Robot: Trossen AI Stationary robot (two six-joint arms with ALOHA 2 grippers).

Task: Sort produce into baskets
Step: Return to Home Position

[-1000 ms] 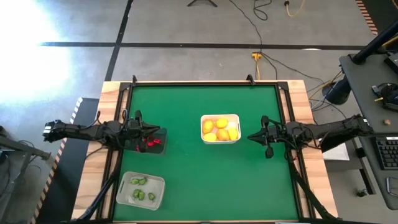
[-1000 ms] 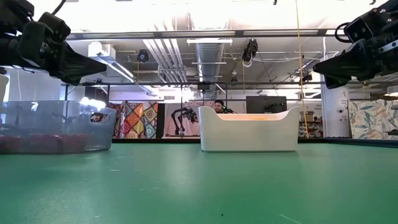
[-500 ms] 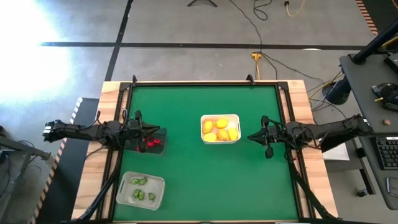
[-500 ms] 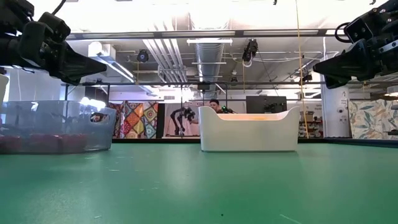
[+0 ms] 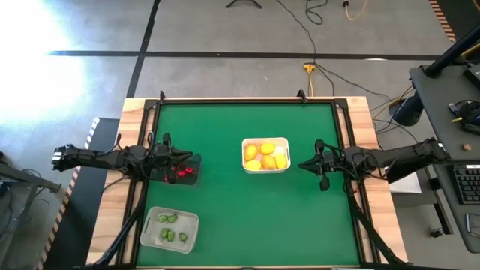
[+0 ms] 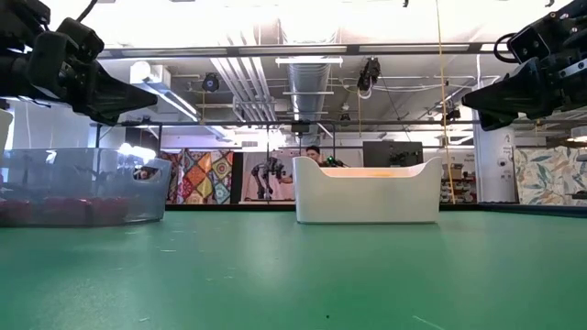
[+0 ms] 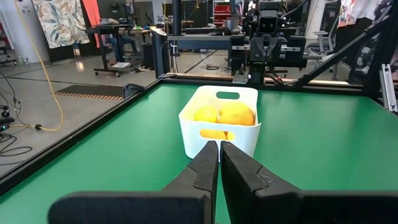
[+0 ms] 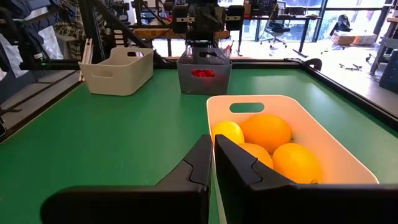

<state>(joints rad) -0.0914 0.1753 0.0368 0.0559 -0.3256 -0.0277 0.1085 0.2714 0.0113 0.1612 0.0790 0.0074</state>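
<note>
Three rounded-rectangular plastic tubs sit on a flat green table mat [image 5: 225, 127]. The opaque white tub [image 5: 265, 139], just right of the frame's centre, holds five smooth yellow-orange rounds [image 5: 268, 148]. The dark smoky see-through tub [image 5: 196, 180], at centre left, holds small red pieces [image 5: 182, 172], too clumped to count. The pale tub [image 5: 187, 223], at lower left, holds about five small green pieces [image 5: 172, 219]. Nothing on the table has moved since half a second ago, and both dark arms stay put. The left gripper [image 5: 189, 157], fingers pressed together, hangs over the dark tub's upper edge. The right gripper [image 5: 301, 165], fingers likewise pressed together, hangs just right of the white tub, pointing at it.
</note>
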